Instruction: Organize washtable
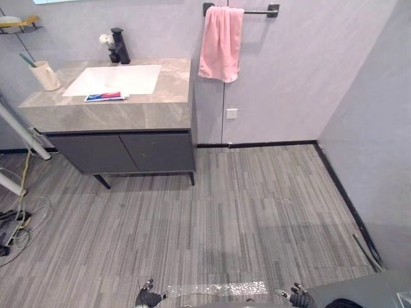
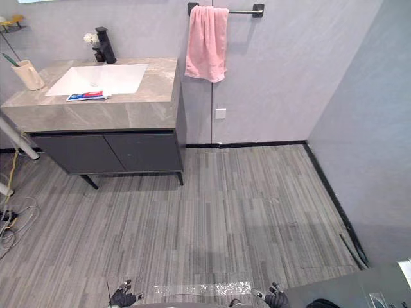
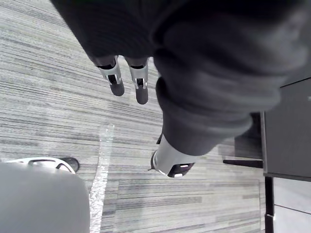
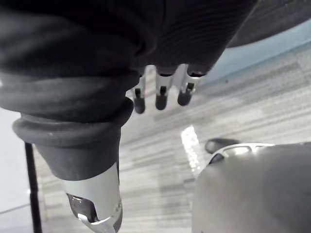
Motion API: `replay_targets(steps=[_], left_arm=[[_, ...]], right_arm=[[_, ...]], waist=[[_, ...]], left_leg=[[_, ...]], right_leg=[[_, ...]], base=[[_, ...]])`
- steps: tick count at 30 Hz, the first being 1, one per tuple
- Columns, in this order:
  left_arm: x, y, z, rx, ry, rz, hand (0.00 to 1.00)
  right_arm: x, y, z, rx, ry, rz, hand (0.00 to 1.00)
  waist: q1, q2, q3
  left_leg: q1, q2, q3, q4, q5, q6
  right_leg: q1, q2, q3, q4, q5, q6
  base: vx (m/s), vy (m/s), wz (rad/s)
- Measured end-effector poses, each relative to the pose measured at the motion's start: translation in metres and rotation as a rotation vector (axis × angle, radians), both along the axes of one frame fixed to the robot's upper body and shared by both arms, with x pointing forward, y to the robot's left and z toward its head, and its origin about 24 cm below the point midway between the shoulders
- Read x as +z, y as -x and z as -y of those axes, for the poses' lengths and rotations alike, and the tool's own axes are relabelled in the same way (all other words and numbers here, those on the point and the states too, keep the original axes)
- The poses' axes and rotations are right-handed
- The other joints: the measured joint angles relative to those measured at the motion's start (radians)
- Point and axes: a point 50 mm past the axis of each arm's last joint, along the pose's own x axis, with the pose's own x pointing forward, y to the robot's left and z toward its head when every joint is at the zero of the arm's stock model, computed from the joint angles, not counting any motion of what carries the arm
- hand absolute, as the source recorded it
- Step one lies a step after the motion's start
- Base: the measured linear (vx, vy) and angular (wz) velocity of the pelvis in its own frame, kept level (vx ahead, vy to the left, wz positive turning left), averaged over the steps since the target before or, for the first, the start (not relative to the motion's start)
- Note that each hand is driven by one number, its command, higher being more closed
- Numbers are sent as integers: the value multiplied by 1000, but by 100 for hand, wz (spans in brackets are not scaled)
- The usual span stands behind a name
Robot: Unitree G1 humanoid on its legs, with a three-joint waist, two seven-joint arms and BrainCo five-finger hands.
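Observation:
The washtable [image 1: 128, 115] stands at the far left: a grey stone top over a dark cabinet, with a white sink [image 1: 115, 79] and a black faucet [image 1: 119, 46]. A toothpaste tube [image 1: 105, 96] lies flat on the top at the sink's front edge. A beige cup [image 1: 46, 76] holding a green toothbrush [image 1: 27, 59] stands at the left end. My left hand [image 1: 148, 297] and right hand [image 1: 298, 297] hang low over the floor, far from the table. In the wrist views the left fingers [image 3: 116, 80] and right fingers [image 4: 163, 94] are relaxed, holding nothing.
A pink towel [image 1: 220, 43] hangs from a black bar [image 1: 257, 11] on the back wall, right of the table. White poles [image 1: 22, 135] and loose cables [image 1: 22, 224] lie at the left. A grey wall [image 1: 379, 141] closes the right side. A shiny strip [image 1: 218, 290] marks the floor.

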Motion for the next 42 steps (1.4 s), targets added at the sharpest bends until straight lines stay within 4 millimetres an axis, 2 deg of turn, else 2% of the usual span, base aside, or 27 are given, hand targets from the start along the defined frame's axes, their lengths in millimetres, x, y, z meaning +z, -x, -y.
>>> replay_targets(steps=[3, 7, 10, 17, 24, 32, 34, 35, 36, 38, 39, 40, 41, 42], left_arm=[[0, 1, 1, 2, 2, -5, 0], [0, 0, -1, 5, -3, 2, 0], [0, -2, -1, 3, -3, 3, 0], [0, -3, -1, -3, 1, -1, 0], [0, -4, 0, -17, -2, -1, 0], [1, -10, -2, -62, -17, 3, 0], [3, -16, -7, -66, -33, 13, 0], [3, -18, -9, -67, -39, 16, 0], [4, -19, -10, -68, -41, 17, 0], [4, -19, -13, -66, -50, 17, 0], [3, -16, -11, -61, -45, 10, 0], [3, -14, -11, -46, -44, 9, 0], [4, -15, -11, -27, -49, 21, 0], [3, -15, -10, -23, -45, 19, 0]], right_arm=[[0, -3, -1, 18, 6, 1, 0], [-1, -6, -3, 15, 3, -2, 0], [-1, -9, -3, 25, 7, -4, 0], [0, -14, -3, 28, 8, 5, 0], [1, -17, -2, 26, 9, 12, 0], [1, -18, -3, 28, 8, 14, 0], [0, -18, -6, 27, 0, 13, 0], [0, -18, -6, 25, -2, 15, 0], [0, -18, -6, 21, -3, 16, 0], [0, -17, -6, 37, 1, 12, 0], [1, -17, -3, 43, 9, 12, 0], [1, -18, -2, 45, 13, 12, 0], [1, -18, -1, 52, 20, 8, 0], [2, -18, 0, 51, 25, 8, 0]], waist=[[-1, 3, 2], [-1, 1, 6], [-1, 1, 18], [-1, 5, 34], [-1, 7, 39], [-1, -4, 62], [-1, -16, 74], [-1, -16, 82], [-1, -14, 88], [3, -16, 96], [4, -3, 97], [5, 3, 99], [16, -3, 102], [31, -1, 104]], left_leg=[[20, 0, -1, -19, 3, -4], [30, 1, 2, -56, 31, -45], [48, 7, 4, -70, 45, -58], [62, 16, 14, -111, 68, -33], [63, 22, 15, -124, 81, -34], [70, 28, 25, -121, 84, -28], [4, 62, 29, 41, 2, -27], [-55, 105, 39, 183, -57, -27], [-76, 127, 45, 247, -75, -27], [-162, 198, 67, 491, -81, -30], [-189, 228, 59, 579, -77, -24], [-213, 242, 44, 640, -64, -4], [-280, 238, -15, 737, -54, 11], [-312, 201, -90, 729, -90, 12]], right_leg=[[33, 11, -11, -39, 6, 3], [41, 20, -24, -68, 12, 3], [57, 27, -38, -69, 12, 3], [65, 49, -44, -87, 12, 3], [66, 58, -43, -93, 17, -5], [68, 65, -37, -94, 18, -10], [71, 66, -37, -93, 4, -30], [75, 79, -41, -94, -7, -38], [81, 85, -39, -95, -13, -42], [93, 94, -23, -84, -33, -52], [97, 103, -2, -74, -44, -58], [98, 107, 14, -65, -51, -65], [101, 101, 46, -50, -64, -71], [96, 84, 83, -32, -75, -77]], base=[[18, -26, 5], [42, -44, 5], [3, -57, 5], [-41, -41, 1], [-53, -28, 0], [-5, -9, -2], [4, -33, -3], [9, -55, 3], [-31, -54, 7], [-4, -26, -12], [48, -1, -32], [77, 42, -53], [130, 90, -73], [147, 112, -76]])
